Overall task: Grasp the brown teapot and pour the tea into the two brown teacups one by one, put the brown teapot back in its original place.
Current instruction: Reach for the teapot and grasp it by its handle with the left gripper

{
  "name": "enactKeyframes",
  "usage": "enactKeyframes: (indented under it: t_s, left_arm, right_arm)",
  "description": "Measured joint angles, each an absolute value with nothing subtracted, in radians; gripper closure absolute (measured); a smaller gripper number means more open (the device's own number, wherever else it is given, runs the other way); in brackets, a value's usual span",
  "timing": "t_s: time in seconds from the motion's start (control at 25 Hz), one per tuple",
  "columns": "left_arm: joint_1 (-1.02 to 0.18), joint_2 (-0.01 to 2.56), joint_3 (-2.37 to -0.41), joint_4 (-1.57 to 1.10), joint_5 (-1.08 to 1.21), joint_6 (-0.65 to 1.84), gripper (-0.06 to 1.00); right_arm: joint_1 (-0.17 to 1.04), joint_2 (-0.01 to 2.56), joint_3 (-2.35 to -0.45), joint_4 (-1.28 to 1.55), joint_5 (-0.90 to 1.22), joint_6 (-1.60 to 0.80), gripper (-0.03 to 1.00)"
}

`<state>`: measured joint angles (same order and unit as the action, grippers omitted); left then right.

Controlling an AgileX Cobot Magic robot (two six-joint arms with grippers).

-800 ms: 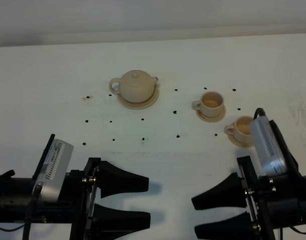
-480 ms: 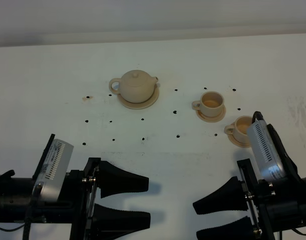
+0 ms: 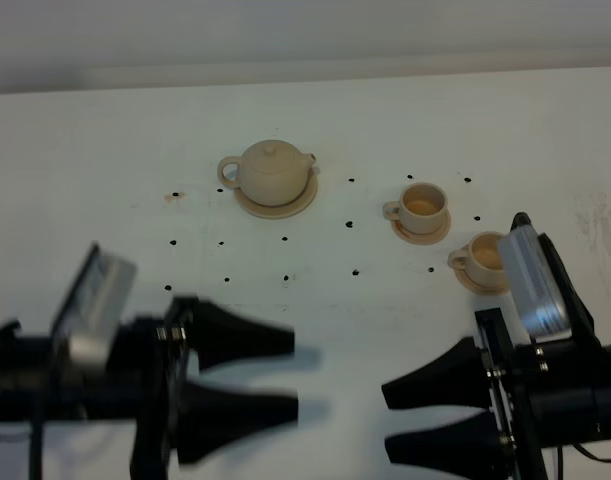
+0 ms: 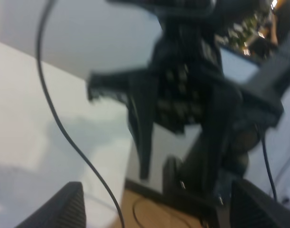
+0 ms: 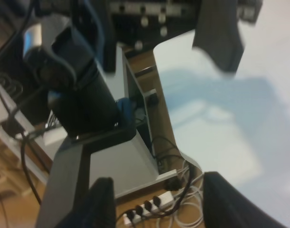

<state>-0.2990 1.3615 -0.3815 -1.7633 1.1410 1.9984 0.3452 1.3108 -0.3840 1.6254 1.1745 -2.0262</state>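
The brown teapot [image 3: 275,172] sits with its lid on, on its wide saucer [image 3: 303,204], far back on the white worktop [image 3: 105,140] in the high view. To its right, well apart, the first brown teacup [image 3: 422,203] stands on a little saucer [image 3: 437,233]. The second brown teacup [image 3: 483,257] stands on its own small saucer [image 3: 466,281], closer to the front and just beside the right arm. The left claw [image 3: 292,373] is near the front on the left. It looks blurry, and its two fingers are wide apart and hold nothing. The right claw [image 3: 386,420] is near the front on the right, spread apart too. Both claws are well away from the teapot. In the left wrist view two dark fingertips [image 4: 72,206] show far apart, and a blurry black arm [image 4: 182,85] fills the middle. In the right wrist view the fingertips [image 5: 104,204] are far apart too, with a black post [image 5: 83,99] and cables [image 5: 178,192] past the worktop's edge.
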Motion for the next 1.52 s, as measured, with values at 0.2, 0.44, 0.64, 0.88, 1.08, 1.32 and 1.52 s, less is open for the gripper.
enactKeyframes:
  t_s: [0.2,0.44,0.64,0.88,1.08,1.32,1.52]
  left_arm:
    - [-0.197,1.267,-0.565,-1.612,1.128,1.701,0.34]
    - [-0.148,1.203,-0.842,-1.258,1.010,1.161,0.34]
    - [-0.146,1.203,-0.976,-0.973,0.904,0.893,0.34]
    - [-0.146,1.220,-1.005,-0.871,0.766,0.786,0.34]
    - [-0.146,1.284,-1.011,-0.866,0.742,0.783,0.34]
    - [-0.146,1.384,-1.083,-0.867,0.739,0.783,0.34]
    - [-0.146,1.462,-1.141,-0.867,0.742,0.780,0.34]
  right_arm:
    - [0.345,1.313,-0.486,1.511,1.088,-1.725,0.55]
    - [0.345,1.286,-0.654,1.189,1.020,-1.204,0.55]
    - [0.345,1.177,-0.765,0.824,0.999,-0.782,0.55]
    - [0.345,0.974,-0.779,0.334,1.035,-0.270,0.55]
    - [0.345,0.772,-0.708,0.099,1.100,-0.033,0.55]
    - [0.345,0.536,-0.591,0.073,1.119,-0.037,0.55]
    - [0.345,0.382,-0.522,0.073,1.120,-0.077,0.55]
